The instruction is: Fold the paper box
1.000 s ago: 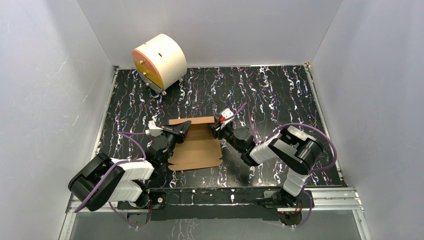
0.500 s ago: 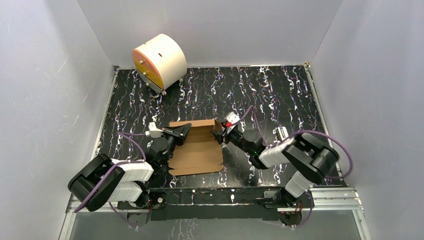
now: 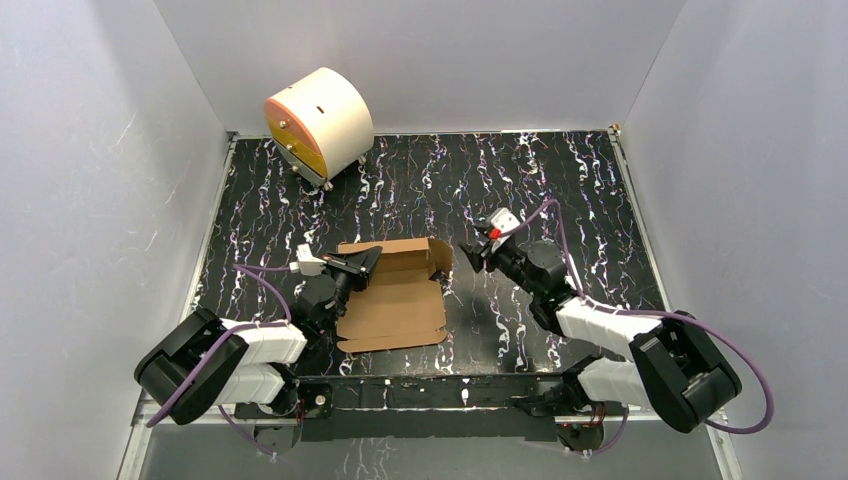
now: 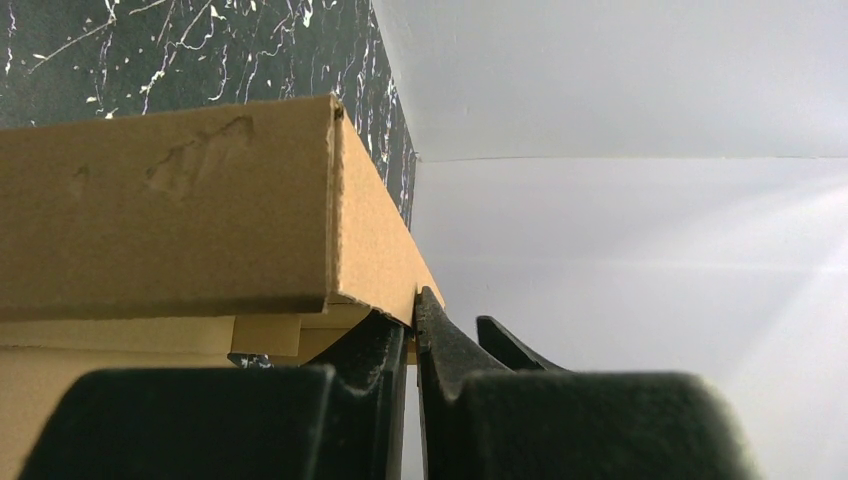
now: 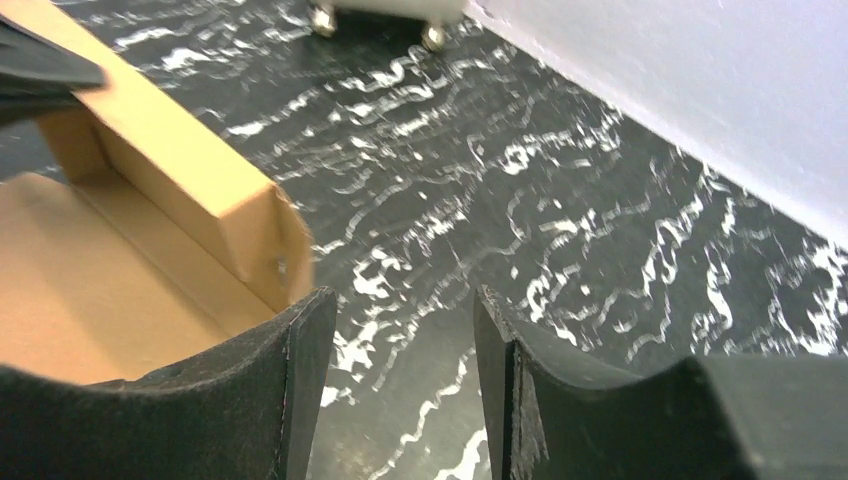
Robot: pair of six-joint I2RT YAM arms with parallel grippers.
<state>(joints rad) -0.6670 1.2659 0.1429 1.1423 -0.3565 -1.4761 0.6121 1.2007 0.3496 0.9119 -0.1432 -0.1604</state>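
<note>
**A:** Eyes on the paper box [image 3: 395, 300]. Sits in the middle of the desk [image 3: 560, 190], nearer the arm bases, base flat, far wall [image 3: 395, 246] raised.

**B:** Pinched at the left wall by the left jaws, closed right down on the cardboard edge [image 4: 375, 250].

**A:** And the right side? Holding nothing. Hangs just beside the far right corner [image 5: 285, 245], right jaws parted, only bare desk between.

**B:** Leaves that corner unsupported. Could spring back open: stiff cardboard, fresh crease, no pressure on it.

**A:** Risks more than that. Pinned on one side only, so could swivel or slide under any nudge from the right.

**B:** Could crush the far wall too, if approached too low or too fast.

**A:** Worth watching the left pinch as well. Might tear the wall or lift the whole base if tugged.

**B:** Agreed. Calls for a slow, square push, not a jab.
</note>
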